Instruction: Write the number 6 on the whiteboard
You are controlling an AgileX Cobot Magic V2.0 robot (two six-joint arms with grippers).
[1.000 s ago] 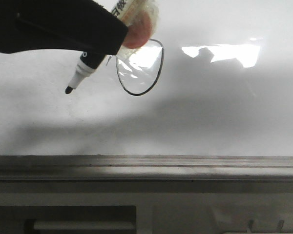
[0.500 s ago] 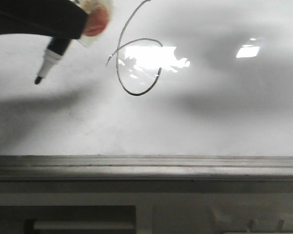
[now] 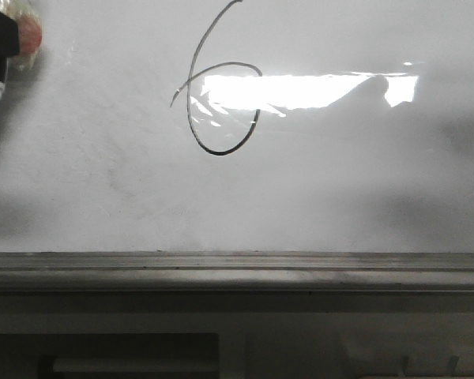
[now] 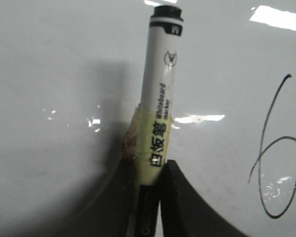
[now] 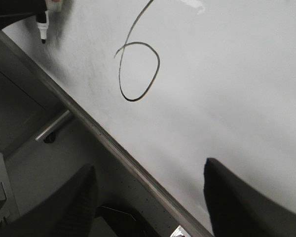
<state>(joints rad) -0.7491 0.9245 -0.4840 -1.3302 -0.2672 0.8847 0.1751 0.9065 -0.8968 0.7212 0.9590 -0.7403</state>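
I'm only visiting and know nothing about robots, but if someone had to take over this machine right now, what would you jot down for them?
Left gripper: shut on the white whiteboard marker with yellow tape around its barrel. In the front view it sits at the far left edge, off to the side of the drawing.
Right gripper: open, holding nothing, low near the grey metal ledge.
The large glossy white-grey whiteboard carries the thin black hand-drawn number 6: a long curved stroke, a closed loop and a small tail.
Done: the 6 looks complete.
Left: apparently only parking the marker; I see no stroke missing.
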